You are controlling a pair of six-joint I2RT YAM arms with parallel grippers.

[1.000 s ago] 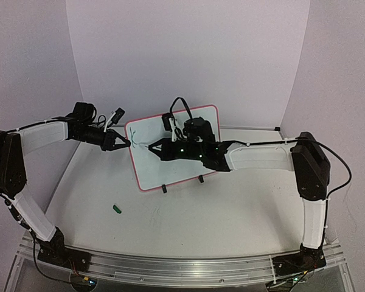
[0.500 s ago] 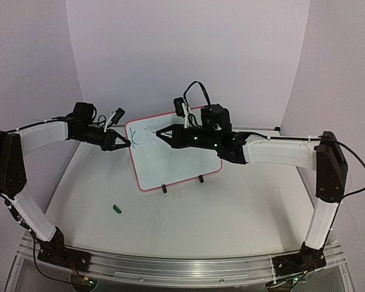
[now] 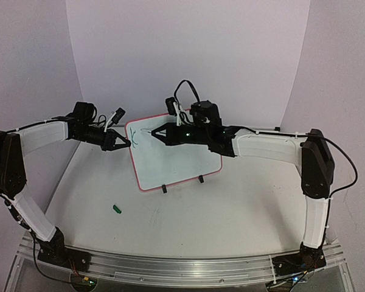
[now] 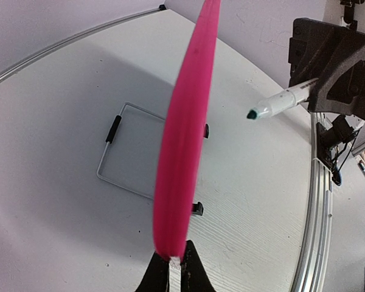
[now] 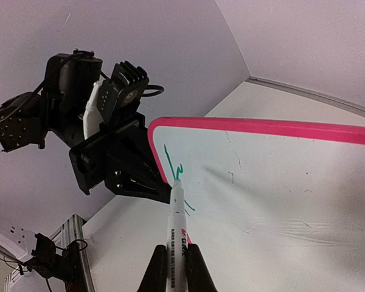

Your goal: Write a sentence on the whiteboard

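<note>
Pale walls enclose a white table (image 3: 231, 213), where the whiteboard (image 3: 182, 170) stands on its feet near the middle. The left gripper (image 3: 126, 144) is clamped on its left frame edge. The right gripper (image 3: 153, 131) grasps a marker (image 5: 176, 222), tip at the sentence (image 5: 172, 165), only a few green strokes by the top-left corner. Pressing too hard could twist the board out of that narrow pinch, and any wobble would garble the letters.

The whiteboard (image 3: 182, 167) is showing a white face inside a pink-red frame, on black feet. The sentence (image 5: 168, 159) is appearing as thin green strokes. The marker (image 5: 176, 225) is presenting a white barrel, dark print and a green tip. A small item (image 3: 116, 208) is showing green against the white table (image 3: 231, 213).
</note>
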